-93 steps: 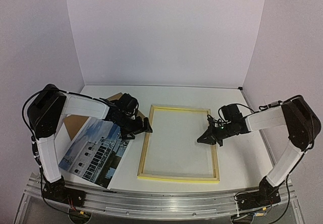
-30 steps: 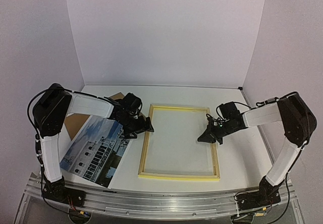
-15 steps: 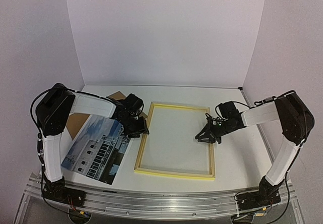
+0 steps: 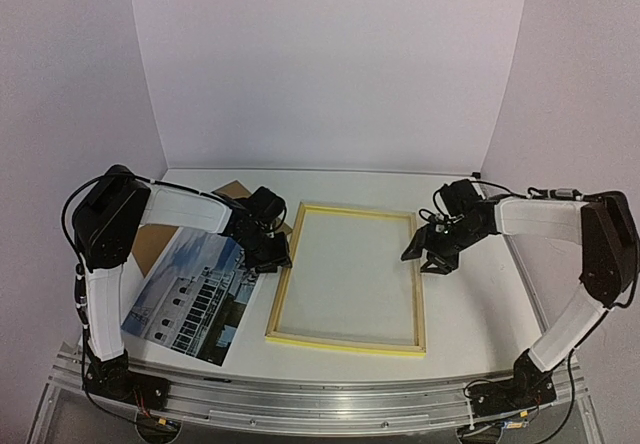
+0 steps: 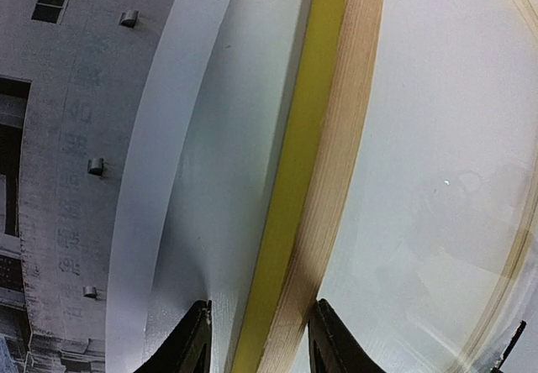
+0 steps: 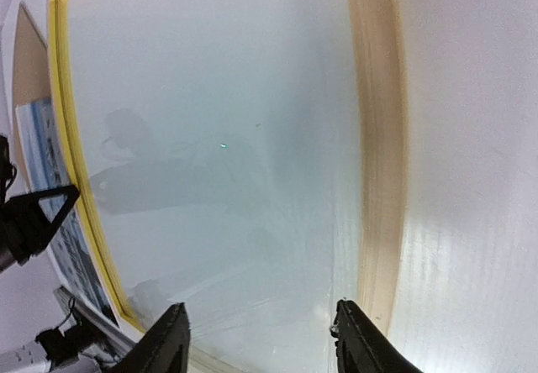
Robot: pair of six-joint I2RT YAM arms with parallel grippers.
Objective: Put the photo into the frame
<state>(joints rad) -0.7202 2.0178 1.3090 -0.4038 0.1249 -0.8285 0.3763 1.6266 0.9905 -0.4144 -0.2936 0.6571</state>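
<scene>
The frame [image 4: 345,344], with a thin yellow border and pale wood back, lies flat mid-table. The photo [image 4: 190,294], a white building under blue sky, lies flat to its left, close to the rail. My left gripper [image 4: 272,254] stands astride the frame's left rail [image 5: 328,138]. Its fingers [image 5: 195,339] are narrowly open, with a gap on the yellow side, and the photo's [image 5: 76,138] white margin lies just beside them. My right gripper [image 4: 425,256] hovers open over the right rail [image 6: 378,138], holding nothing [image 6: 261,339].
A brown backing board [image 4: 150,244] lies partly under the photo at the far left. A glossy clear pane [image 4: 345,274] fills the frame's opening. White walls close in the table at the back and both sides.
The frame slid slightly to the left. My right gripper opened and lifted back. My left gripper's jaws narrowed around the left rail.
</scene>
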